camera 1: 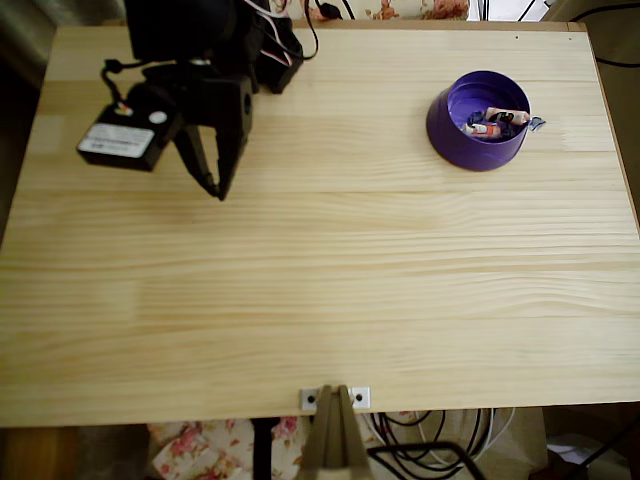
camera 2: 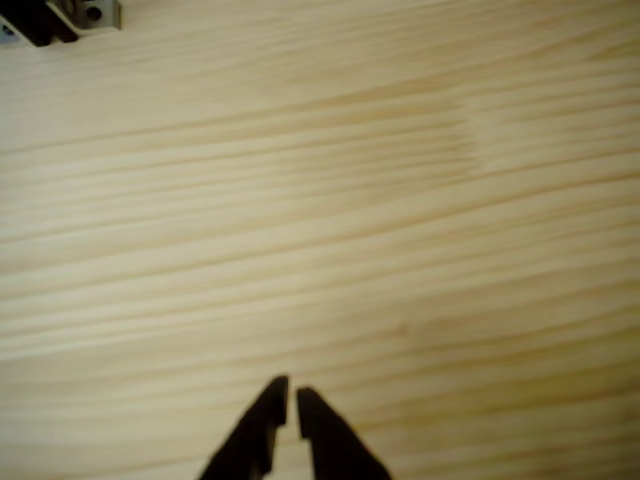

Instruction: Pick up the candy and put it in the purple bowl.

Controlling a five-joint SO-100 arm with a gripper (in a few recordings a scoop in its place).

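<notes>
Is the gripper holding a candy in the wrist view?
No: the gripper has its black fingertips nearly together with nothing between them, above bare wooden table.

A pale pine plank table carries a round, glossy purple plastic bowl near its upper right corner. Small wrapped candy pieces in pinkish-white and red lie inside it. Well apart, at upper left, the black two-finger gripper points down the picture, tips together, holding nothing.
</notes>
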